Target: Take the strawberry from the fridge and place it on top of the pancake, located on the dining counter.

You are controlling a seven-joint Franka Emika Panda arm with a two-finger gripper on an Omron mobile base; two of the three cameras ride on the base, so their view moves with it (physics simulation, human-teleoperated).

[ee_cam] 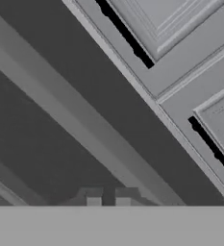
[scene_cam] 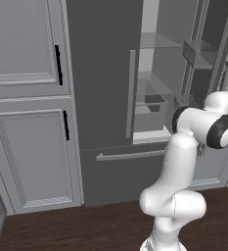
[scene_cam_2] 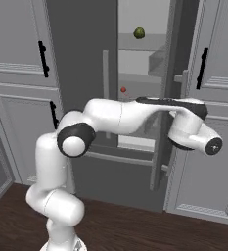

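Your gripper (ee_cam: 108, 196) is nearly clenched, fingertips close together, grasping nothing — the fridge (ee_cam: 60, 120) door's dark face lies just beyond it.

strawberry (scene_cam_2: 123, 89) on fridge (scene_cam_2: 81, 59) shelf | green item (scene_cam_2: 139, 33) on shelf above, right

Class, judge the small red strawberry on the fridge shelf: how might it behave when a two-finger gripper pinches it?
The strawberry looks tiny and roundish, so it would probably roll if nudged. Being so small, it is likely light and could slip from the pinch.
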